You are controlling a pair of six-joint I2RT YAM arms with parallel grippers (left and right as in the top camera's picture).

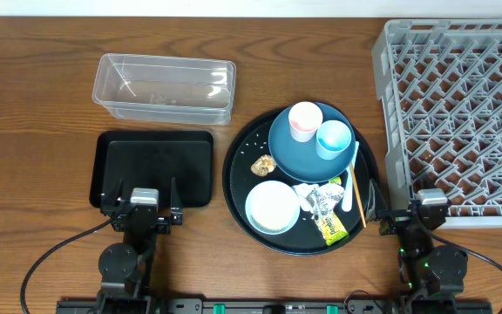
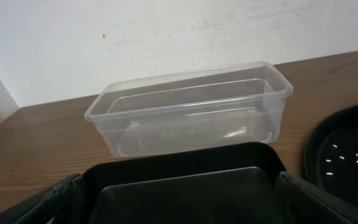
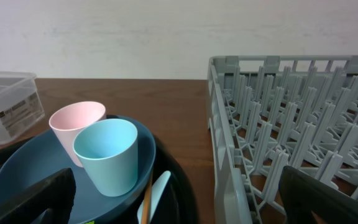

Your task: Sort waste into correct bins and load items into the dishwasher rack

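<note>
Table: brown wood (image 1: 24, 105) against a white wall; your whole work set lies on it.
Bins: clear tub (image 1: 168, 112) at the table's 11 o'clock, open side up. Black rectangular tray (image 1: 155, 166) sits at the tub's 6 o'clock, apart from it.
Round black tray: (image 1: 236, 187) at table centre, between the bins and the rack.
Dishes: dark blue plate (image 1: 290, 157) at the round tray's 12 to 1 o'clock, carrying pinkish-white cup (image 1: 304, 120) and light blue cup (image 1: 333, 139), both upright and side by side. White bowl (image 1: 273, 207) at 7 o'clock.
Cutlery: pale blue spoon (image 1: 351, 179) and wooden chopstick (image 1: 356, 196) lie together along the 3 to 4 o'clock edge.
Waste: rice grains (image 1: 251, 141) at 10 o'clock, brown lump (image 1: 263, 164) at 9, crumpled wrappers (image 1: 314, 197) beside the bowl, yellow-green packet (image 1: 333, 228) at 5.
Rack: grey dishwasher rack (image 1: 389, 131) at the table's 2 to 3 o'clock.
Left jaws: your left gripper (image 1: 144, 194) sits at the black rectangular tray's 6 o'clock edge, jaws spread wide, grasping nothing.
Right jaws: your right gripper (image 3: 179, 199) sits at the round tray's 4 o'clock, jaws spread wide and grasping nothing, one finger over the tray and the other over the rack.
</note>
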